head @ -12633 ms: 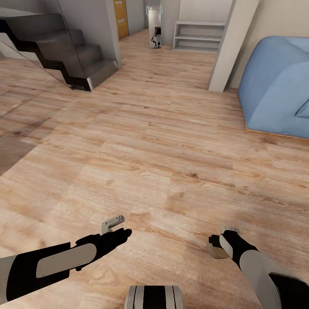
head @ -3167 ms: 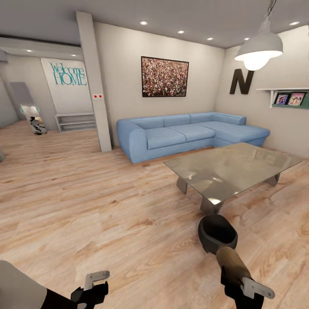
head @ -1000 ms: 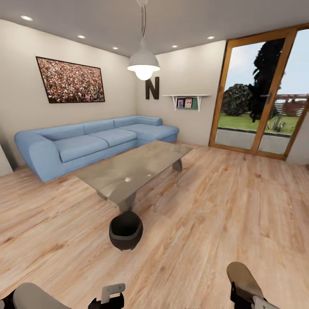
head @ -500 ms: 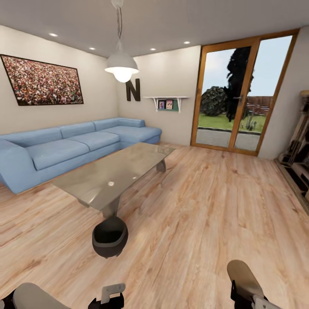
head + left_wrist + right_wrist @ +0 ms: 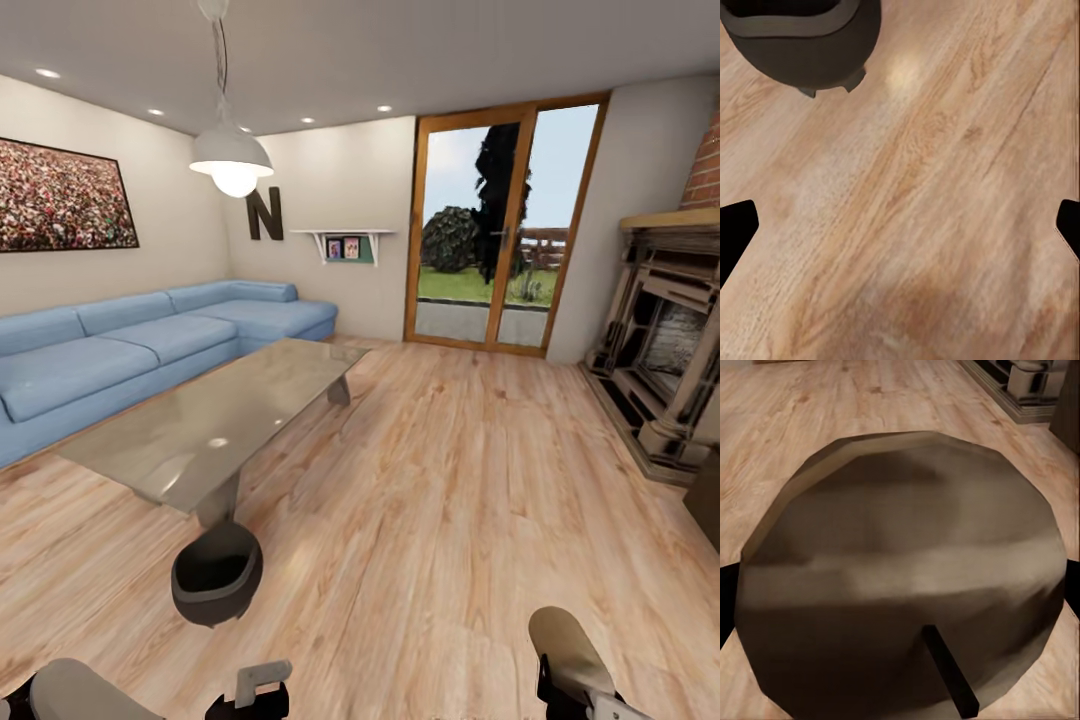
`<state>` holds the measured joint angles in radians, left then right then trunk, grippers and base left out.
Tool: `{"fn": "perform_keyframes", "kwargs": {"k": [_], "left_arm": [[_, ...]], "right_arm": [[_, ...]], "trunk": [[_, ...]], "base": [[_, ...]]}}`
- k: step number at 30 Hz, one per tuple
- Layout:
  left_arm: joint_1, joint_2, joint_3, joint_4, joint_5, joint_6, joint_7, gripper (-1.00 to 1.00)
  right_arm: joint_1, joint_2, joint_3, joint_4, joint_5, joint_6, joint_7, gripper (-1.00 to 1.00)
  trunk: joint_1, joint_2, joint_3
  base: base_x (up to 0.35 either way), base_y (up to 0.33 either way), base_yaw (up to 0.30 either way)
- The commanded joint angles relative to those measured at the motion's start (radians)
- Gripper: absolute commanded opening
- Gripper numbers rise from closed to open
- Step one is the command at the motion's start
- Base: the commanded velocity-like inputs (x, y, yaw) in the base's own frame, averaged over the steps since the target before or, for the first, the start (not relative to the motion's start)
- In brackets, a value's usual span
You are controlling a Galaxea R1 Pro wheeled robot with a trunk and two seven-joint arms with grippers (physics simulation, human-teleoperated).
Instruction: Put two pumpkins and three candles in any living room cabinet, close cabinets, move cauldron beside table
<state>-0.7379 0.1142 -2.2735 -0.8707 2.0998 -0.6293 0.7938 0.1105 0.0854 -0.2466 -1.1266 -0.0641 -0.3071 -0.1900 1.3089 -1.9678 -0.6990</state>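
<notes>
Standing at the table's (image 5: 200,420) near end, the cauldron (image 5: 215,573); fireplace (image 5: 665,345) at two o'clock. Left gripper (image 5: 900,225) spread; right gripper (image 5: 900,585) pinching a candle (image 5: 900,585), half cut off.

You are looking across a light wood-plank floor (image 5: 470,470). On it stands the table (image 5: 215,415) with its glossy grey top; the dark cauldron (image 5: 216,573) sits on the boards just beside the table's near leg. Beyond the table rests a blue sofa (image 5: 130,345), and well apart from it a stone fireplace (image 5: 665,350).
</notes>
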Motion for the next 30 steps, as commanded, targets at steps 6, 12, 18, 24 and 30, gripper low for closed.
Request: {"fn": "perform_keyframes", "kwargs": {"k": [6,12,18,24,30], "left_arm": [[-0.001,0.001,-0.003,-0.002,0.002,-0.005,0.002,1.00],[-0.001,0.001,-0.003,-0.002,0.002,-0.004,0.002,1.00],[-0.001,0.000,-0.003,-0.002,0.001,-0.003,0.002,1.00],[-0.001,0.000,-0.002,-0.001,0.002,-0.001,0.002,1.00],[-0.001,-0.011,-0.001,0.025,0.018,0.006,0.002,1.00]], "right_arm": [[0.000,0.000,-0.001,0.000,-0.008,-0.004,0.004,-1.00],[0.000,0.001,0.001,0.001,-0.009,-0.003,0.003,-1.00],[0.000,0.001,0.003,0.024,-0.011,-0.004,0.004,-1.00],[0.000,0.006,0.010,0.021,-0.017,-0.005,0.003,-1.00],[-0.045,0.006,0.008,0.018,-0.022,0.028,-0.006,-1.00]], "trunk": [[0.000,0.000,0.002],[0.000,0.000,0.002],[0.000,0.000,0.002],[-0.015,0.028,0.015],[-0.038,0.070,0.033]], "base": [[0.078,-0.062,-0.243],[0.200,-0.222,-0.037],[0.094,-0.186,-0.002],[0.006,-0.017,0.000],[0.000,0.000,0.000]]}}
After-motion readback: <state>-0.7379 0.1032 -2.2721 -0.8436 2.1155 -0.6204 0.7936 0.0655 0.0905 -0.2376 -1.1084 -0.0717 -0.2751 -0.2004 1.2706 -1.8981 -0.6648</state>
